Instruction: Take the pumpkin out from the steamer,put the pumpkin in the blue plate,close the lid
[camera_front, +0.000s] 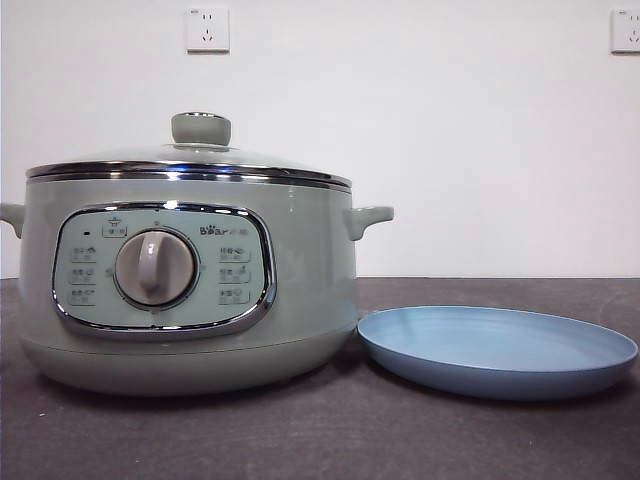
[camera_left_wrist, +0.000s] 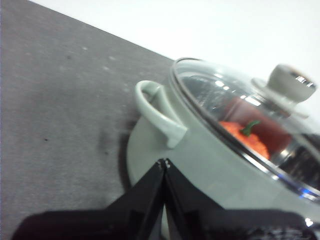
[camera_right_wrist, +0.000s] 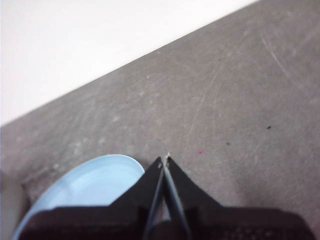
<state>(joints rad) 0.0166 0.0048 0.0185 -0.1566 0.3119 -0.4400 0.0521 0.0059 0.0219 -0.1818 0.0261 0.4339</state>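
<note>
Sage-green steamer (camera_front: 190, 290), orange pumpkin (camera_left_wrist: 245, 140), light-blue plate (camera_front: 497, 350).

Lab bench, bare wall (camera_front: 450, 150), sockets (camera_front: 207, 29)

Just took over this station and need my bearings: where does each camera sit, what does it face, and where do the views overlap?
Front: low at table height, facing the steamer, lid and blue plate; no arm visible.
Left wrist: above the shut left gripper, facing the steamer handle; pumpkin under glass.
Right wrist: above the shut right gripper, facing the plate edge.
Shared: steamer, plate.
</note>
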